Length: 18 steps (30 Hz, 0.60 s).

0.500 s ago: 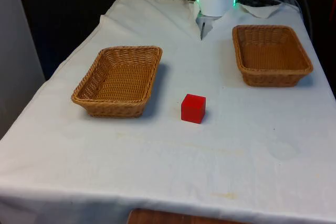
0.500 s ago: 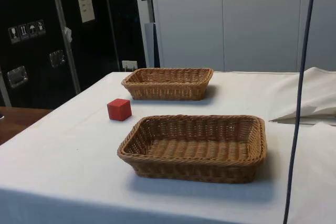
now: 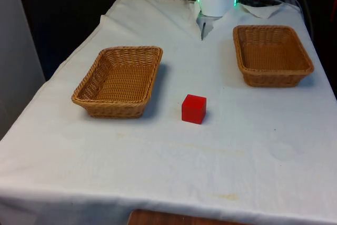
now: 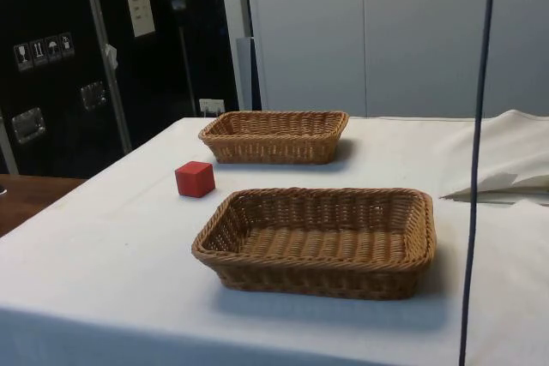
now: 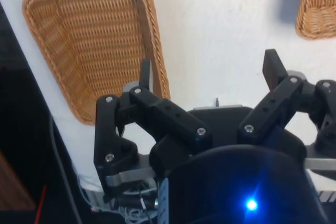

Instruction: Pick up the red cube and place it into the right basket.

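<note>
The red cube (image 3: 194, 108) sits on the white cloth between two wicker baskets, a little nearer the table's front edge than either; the side view has the cube (image 4: 195, 179) too. The right basket (image 3: 272, 73) lies on the front view's right and is the near basket (image 4: 318, 270) in the side view. It holds nothing. My gripper (image 5: 209, 72) is open, high above the table, with nothing between its fingers (image 5: 145, 74). Below it in the wrist view lie bare cloth and one wicker basket (image 5: 79, 35); a corner of another basket (image 5: 315, 9) also shows.
The left basket (image 3: 117, 105), also without contents, stands on the front view's left and is the far basket (image 4: 274, 153) in the side view. A thin dark cable (image 4: 474, 177) hangs down close to the side camera. Folded cloth (image 4: 506, 179) is bunched at the robot's end.
In the side view the hanging cable has shifted slightly left and a dark part of the arm has left the top edge. Cube and baskets have not moved.
</note>
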Each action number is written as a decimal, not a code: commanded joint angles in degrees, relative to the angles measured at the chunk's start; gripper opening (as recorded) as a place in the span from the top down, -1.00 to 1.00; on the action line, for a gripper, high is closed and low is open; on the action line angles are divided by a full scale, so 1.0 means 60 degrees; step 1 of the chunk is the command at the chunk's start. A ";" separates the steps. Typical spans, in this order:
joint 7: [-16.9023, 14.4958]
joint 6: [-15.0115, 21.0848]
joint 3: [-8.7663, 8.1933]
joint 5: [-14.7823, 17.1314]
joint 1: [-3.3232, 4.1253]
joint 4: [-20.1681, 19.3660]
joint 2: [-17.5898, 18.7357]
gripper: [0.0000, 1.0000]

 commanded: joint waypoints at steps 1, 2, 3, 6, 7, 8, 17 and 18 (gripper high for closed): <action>0.0076 0.0067 0.0029 0.0029 0.0029 0.0067 0.0115 -1.00; 0.0134 0.0162 0.0086 0.0019 0.0038 0.0143 0.0286 -1.00; 0.0162 0.0210 0.0115 0.0010 0.0038 0.0162 0.0344 -1.00; 0.0277 0.0411 0.0229 0.0000 0.0057 0.0220 0.0573 -1.00; 0.0334 0.0554 0.0296 -0.0010 0.0067 0.0239 0.0707 -1.00; 0.0258 0.0468 0.0277 0.0000 0.0029 0.0191 0.0592 -1.00; 0.0611 0.1232 0.0554 -0.0038 0.0105 0.0267 0.1280 -1.00; 0.0544 0.1127 0.0554 -0.0010 0.0076 0.0258 0.1213 -1.00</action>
